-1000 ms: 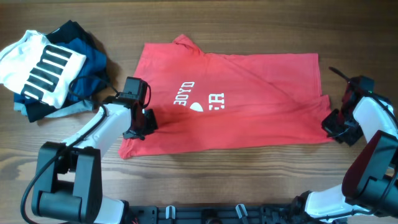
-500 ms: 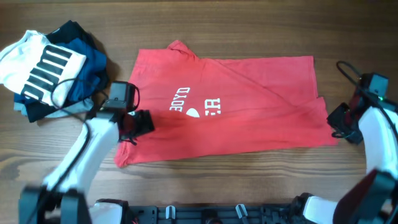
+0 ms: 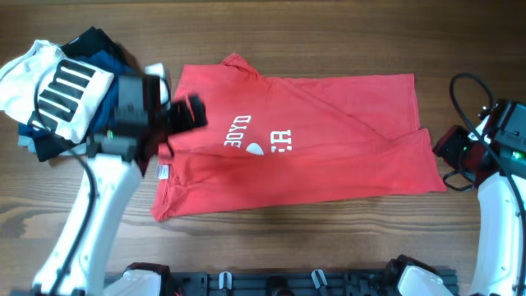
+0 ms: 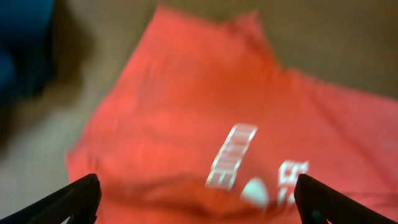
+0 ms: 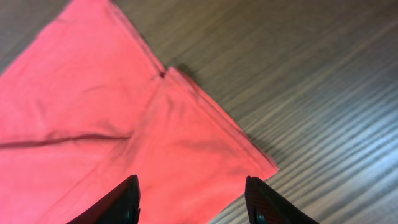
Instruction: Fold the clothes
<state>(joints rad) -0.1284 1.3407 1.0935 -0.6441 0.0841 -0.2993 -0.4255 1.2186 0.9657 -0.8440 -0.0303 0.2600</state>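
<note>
My left claw is spread wide. Both fingertips sit at the outer corners of the wrist view with nothing between them, only red cloth below. From overhead the left claw is blurred. It hangs over the left edge of the red T-shirt, on the side nearest the pile of other garments.

My right claw is also parted, gripping nothing. Its fingers stand either side of a doubled-over flap of the shirt, which lies flat on the wood beneath them. Overhead, the right claw sits just off the shirt's right-hand corner, toward the right edge of the table.

The T-shirt lies across the middle of the table, mostly flat. Creases run diagonally toward its right side, and one layer is folded over at the near right corner. Its white lettering and small white logo face up, left of the shirt's centre. A small white label shows at its left edge.

In the far left corner of the table, a white garment with black stripes rests on navy and blue garments, just beside the shirt but apart from it.
</note>
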